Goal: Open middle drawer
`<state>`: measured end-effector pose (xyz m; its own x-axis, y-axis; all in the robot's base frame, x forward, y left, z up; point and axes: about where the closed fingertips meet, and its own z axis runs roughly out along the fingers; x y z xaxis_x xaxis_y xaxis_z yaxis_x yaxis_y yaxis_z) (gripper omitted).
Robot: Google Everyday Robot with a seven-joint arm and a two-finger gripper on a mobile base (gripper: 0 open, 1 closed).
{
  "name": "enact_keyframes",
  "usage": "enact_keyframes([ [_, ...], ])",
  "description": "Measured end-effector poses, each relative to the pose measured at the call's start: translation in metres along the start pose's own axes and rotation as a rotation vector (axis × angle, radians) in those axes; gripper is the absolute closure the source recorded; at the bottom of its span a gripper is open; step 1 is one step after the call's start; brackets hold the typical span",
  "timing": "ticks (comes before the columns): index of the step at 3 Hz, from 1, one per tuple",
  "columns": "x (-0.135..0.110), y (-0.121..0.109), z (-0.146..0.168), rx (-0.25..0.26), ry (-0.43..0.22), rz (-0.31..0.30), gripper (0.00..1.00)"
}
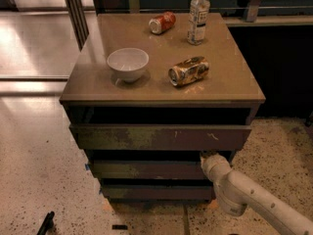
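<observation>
The middle drawer (151,170) is the long dark-brown front with yellowish worn patches at its left, second of three fronts in the cabinet. It sits slightly further out than the bottom front (156,191) and behind the bigger top front (161,137). My gripper (208,157) is at the drawer's right end, at its upper edge, tucked under the top front. The pale arm (254,199) comes in from the lower right. The gripper's tip is hidden in the dark gap.
On the cabinet top (98,82) stand a white bowl (127,62), a crushed gold can (189,71) lying on its side, a red can (162,22) and a clear bottle (198,14). Speckled floor (39,180) surrounds the cabinet; a dark counter runs behind it on the right.
</observation>
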<state>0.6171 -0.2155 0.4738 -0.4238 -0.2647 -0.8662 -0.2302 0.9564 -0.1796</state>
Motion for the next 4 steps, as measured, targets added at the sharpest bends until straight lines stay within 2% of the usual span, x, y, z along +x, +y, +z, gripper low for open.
enact_keyframes([
  [2,0.015,-0.007,-0.028,-0.024,0.186,0.051,1.0],
  [3,0.028,-0.009,-0.036,-0.036,0.239,0.086,1.0],
  [4,0.028,-0.007,-0.035,-0.035,0.238,0.091,1.0],
])
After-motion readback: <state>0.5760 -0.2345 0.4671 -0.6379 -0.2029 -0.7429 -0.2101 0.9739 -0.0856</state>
